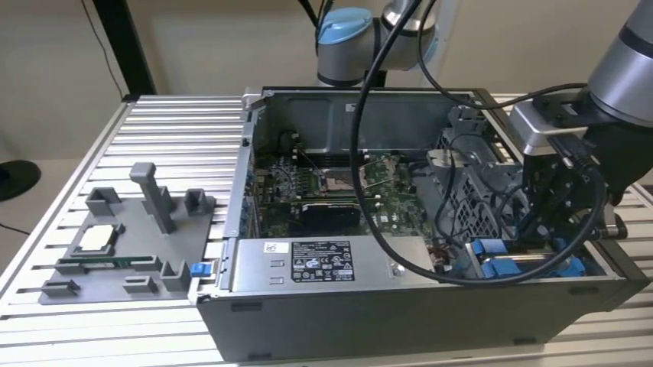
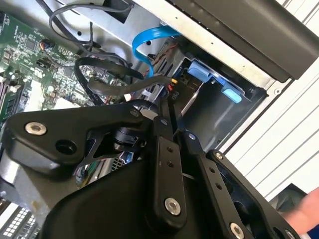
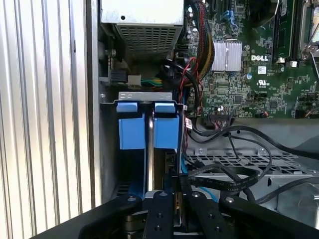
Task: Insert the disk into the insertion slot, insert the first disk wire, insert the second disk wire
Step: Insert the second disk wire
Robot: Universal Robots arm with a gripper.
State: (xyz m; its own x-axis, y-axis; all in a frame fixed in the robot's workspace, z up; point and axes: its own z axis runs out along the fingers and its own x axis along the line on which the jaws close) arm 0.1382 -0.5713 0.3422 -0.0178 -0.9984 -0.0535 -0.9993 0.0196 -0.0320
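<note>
The insertion slot point(image 3: 144, 94), a grey sheet-metal bay, sits in the case's front corner at the exterior view's right point(image 1: 479, 256). Two blue carrier ends point(image 3: 133, 127) stand side by side in it, so the disk is in the slot with its shiny metal edge showing between them. My gripper point(image 3: 178, 191) hangs just over the bay inside the case point(image 1: 546, 241). In the second wrist view its fingers point(image 2: 174, 124) are pressed close together on the end of a flat black disk wire point(image 2: 124, 82). That wire point(image 3: 229, 175) loops off over the drive cage.
A power-supply box point(image 1: 316, 264) lies beside the bay and the motherboard point(image 1: 326, 183) behind it. A light blue ribbon cable point(image 2: 149, 45) and loose black cables crowd the bay. A grey fixture tray point(image 1: 133, 245) rests on the slatted table point(image 1: 173, 130).
</note>
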